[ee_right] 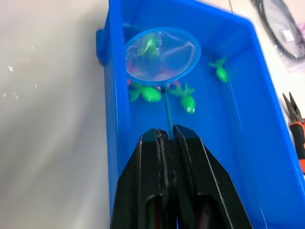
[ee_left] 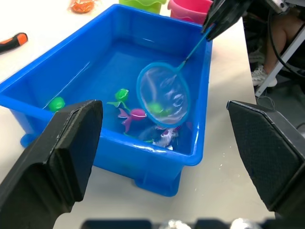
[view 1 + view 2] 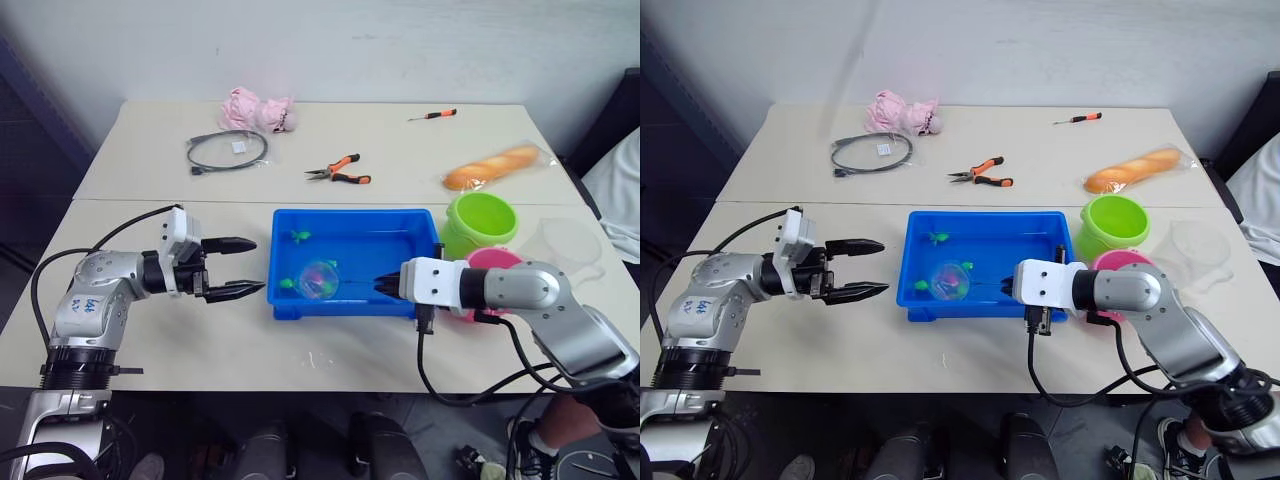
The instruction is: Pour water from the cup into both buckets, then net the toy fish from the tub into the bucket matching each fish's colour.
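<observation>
The blue tub (image 3: pixel 350 212) sits at the table's front middle, holding water and several toy fish: green ones (image 1: pixel 219 69) (image 1: pixel 188 101) and pink ones (image 2: pixel 136 114). My right gripper (image 3: pixel 380 286) is shut on the net's thin handle at the tub's right end. The net hoop (image 3: pixel 318 280) is tilted over the tub's front left part. A green fish (image 1: pixel 151 44) shows through the mesh. My left gripper (image 3: pixel 248 268) stands open just left of the tub, holding nothing. The green bucket (image 3: pixel 480 222) and pink bucket (image 3: pixel 492 260) stand right of the tub, the pink one partly behind my right arm. The clear cup (image 3: pixel 570 245) is further right.
On the far half of the table lie a coiled black cable (image 3: pixel 227 150), orange-handled pliers (image 3: pixel 340 172), a small screwdriver (image 3: pixel 433 115), a bagged bread loaf (image 3: pixel 492 166) and a pink soft toy (image 3: pixel 258 108). A person sits at the right edge (image 3: pixel 620 190).
</observation>
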{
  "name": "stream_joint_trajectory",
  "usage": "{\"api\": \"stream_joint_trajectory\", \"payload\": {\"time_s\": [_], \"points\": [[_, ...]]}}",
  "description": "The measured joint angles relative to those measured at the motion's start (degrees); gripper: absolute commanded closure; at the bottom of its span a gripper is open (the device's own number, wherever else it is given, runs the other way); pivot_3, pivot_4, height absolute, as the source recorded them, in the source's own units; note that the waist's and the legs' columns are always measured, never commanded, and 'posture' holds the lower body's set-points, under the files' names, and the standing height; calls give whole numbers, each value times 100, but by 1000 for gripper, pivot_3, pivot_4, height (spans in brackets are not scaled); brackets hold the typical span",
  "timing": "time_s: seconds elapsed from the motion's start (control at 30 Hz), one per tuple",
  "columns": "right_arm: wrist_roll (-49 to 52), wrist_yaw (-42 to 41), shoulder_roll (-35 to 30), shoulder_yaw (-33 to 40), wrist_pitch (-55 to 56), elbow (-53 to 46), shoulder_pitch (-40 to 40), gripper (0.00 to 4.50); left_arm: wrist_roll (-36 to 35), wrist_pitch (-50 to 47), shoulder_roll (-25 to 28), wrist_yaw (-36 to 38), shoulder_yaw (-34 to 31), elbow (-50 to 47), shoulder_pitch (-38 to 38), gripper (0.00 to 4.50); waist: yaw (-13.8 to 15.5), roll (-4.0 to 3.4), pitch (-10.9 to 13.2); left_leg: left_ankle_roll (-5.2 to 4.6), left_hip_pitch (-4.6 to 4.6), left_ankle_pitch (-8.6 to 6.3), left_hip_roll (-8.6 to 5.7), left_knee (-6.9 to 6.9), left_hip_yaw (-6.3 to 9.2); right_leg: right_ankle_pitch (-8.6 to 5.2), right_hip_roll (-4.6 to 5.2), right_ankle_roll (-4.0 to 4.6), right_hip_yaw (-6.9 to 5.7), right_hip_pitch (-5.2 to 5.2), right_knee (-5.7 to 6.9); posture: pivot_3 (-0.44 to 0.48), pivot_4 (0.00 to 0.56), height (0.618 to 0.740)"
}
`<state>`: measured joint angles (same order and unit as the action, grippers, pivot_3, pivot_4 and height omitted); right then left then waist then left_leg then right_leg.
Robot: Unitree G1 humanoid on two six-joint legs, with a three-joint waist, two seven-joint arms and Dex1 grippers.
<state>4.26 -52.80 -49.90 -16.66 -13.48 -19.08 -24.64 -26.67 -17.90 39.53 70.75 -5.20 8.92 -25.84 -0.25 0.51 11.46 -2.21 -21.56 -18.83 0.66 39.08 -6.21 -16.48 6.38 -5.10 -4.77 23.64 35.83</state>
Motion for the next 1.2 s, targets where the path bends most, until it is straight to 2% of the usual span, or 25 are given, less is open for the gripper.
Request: {"api": "stream_joint_trajectory", "payload": {"time_s": [0.1, 0.3, 0.57, 0.67, 0.83, 1.2], "points": [[-293, -138, 23, -137, 229, 283, -117, 4500, -8, -73, 0, -47, -8, -151, 82, 42, -2, 0, 0, 0, 0, 0, 0, 0, -1, 0, 0, 0, 1, 2, -1, 0, 150, 740], [-1075, -193, 117, -338, 981, 1281, -856, 4500, -12, -117, -1, -130, -46, -180, 100, 42, -19, 0, 0, 4, 1, 0, 1, 0, -6, 0, 0, 0, 2, 6, 2, 0, 150, 740], [-1368, 43, -161, 268, 1745, 2195, -1124, 4500, -12, -147, -1, -205, -60, -180, 98, 42, 0, 0, 0, 3, -4, -1, 0, 0, -6, 0, 0, -1, 1, 5, 4, 0, 150, 740], [-1093, -36, -164, 597, 1838, 2254, -1121, 4500, -15, -150, -1, -234, -68, -183, 98, 42, -20, -1, 0, 4, -4, -1, 3, 0, -8, 0, -3, 0, 1, 5, 5, 0, 150, 740], [-619, -548, -164, 734, 1654, 1914, -943, 4500, -21, -158, 0, -236, -98, -190, 100, 42, -62, -1, 0, 4, -3, -1, 6, -1, -9, 0, -5, -1, 1, 5, 9, 0, 150, 740], [-1041, -901, -74, 166, 962, 1740, -793, 4500, -34, -203, -1, -149, -91, -189, 60, 42, -76, -1, 0, 4, -3, -2, 5, 0, -8, 1, -3, -1, 3, 5, 7, 0, 150, 740]]}}
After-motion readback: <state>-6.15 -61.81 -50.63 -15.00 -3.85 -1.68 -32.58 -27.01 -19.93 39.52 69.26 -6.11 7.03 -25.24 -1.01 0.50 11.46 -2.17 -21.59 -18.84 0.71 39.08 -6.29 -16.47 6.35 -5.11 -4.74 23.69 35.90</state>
